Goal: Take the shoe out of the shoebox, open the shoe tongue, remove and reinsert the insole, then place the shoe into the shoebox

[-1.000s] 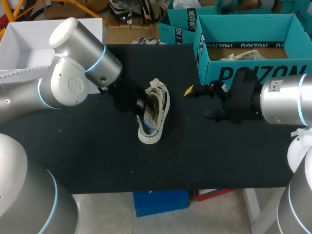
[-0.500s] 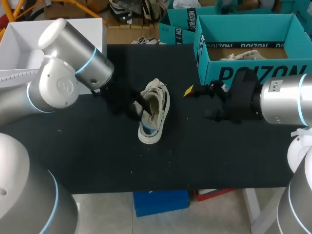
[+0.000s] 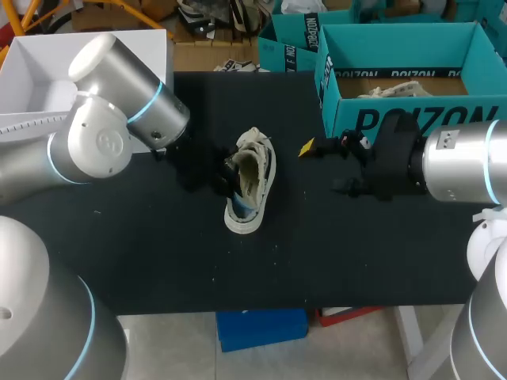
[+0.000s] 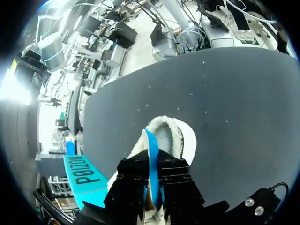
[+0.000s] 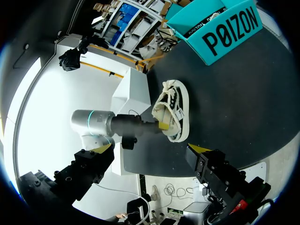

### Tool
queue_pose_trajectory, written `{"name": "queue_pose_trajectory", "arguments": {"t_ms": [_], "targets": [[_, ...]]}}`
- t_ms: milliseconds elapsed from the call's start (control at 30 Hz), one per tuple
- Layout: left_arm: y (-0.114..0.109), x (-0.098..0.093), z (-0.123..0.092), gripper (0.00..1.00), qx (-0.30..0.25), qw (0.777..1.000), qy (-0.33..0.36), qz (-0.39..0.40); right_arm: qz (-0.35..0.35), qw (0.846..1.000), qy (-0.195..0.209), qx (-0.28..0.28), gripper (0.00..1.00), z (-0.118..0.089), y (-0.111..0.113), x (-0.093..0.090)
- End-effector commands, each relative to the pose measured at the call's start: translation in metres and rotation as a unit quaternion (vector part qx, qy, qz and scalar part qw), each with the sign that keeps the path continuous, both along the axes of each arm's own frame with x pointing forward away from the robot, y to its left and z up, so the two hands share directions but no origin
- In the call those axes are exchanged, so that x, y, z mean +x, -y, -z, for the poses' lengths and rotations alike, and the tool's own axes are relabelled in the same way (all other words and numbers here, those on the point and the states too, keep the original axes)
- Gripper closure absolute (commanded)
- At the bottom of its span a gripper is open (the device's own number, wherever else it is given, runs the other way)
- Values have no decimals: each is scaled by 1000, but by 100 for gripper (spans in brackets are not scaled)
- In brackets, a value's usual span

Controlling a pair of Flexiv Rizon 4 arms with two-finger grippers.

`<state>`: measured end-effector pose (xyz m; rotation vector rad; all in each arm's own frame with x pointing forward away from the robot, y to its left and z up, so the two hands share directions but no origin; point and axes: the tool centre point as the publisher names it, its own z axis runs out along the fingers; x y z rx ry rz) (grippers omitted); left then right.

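Observation:
A cream shoe with dark side panels lies on the black table, near its middle. My left gripper is at the shoe's opening. In the left wrist view that gripper is shut on the thin blue insole, which stands on edge out of the cream shoe. My right gripper hangs open to the right of the shoe, in front of the teal shoebox. In the right wrist view the right gripper holds nothing, and the shoe lies well ahead of it.
The open teal shoebox stands at the back right of the table, with the other cream shoe inside it. Bare black table stretches in front of the shoe and to its left.
My left arm shifted a little to the left, but stayed at the shoe's opening. Its fingers have closed on the blue insole. The right arm has not moved.

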<state>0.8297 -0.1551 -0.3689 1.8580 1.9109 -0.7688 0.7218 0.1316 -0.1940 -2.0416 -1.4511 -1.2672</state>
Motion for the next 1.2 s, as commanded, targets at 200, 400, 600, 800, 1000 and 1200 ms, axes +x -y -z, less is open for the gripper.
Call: {"name": "queue_pose_trajectory", "arguments": {"t_ms": [200, 400, 600, 800, 1000, 1200], "targets": [[4, 6, 6, 100, 17, 1000, 11, -6, 0, 1000, 0, 0, 0, 0, 0, 0], [5, 10, 8, 100, 22, 999, 20, -15, 0, 1000, 0, 0, 0, 0, 0, 0], [6, 9, 8, 62, 21, 1000, 15, -11, 0, 1000, 0, 0, 0, 0, 0, 0], [-3, 4, -7, 42, 6, 1000, -5, 0, 0, 1000, 0, 0, 0, 0, 0, 0], [-15, 1, -33, 49, 8, 999, 34, 0, 0, 1000, 0, 0, 0, 0, 0, 0], [-12, 0, -34, 100, 41, 996, 73, 4, 0, 1000, 0, 0, 0, 0, 0, 0]]}}
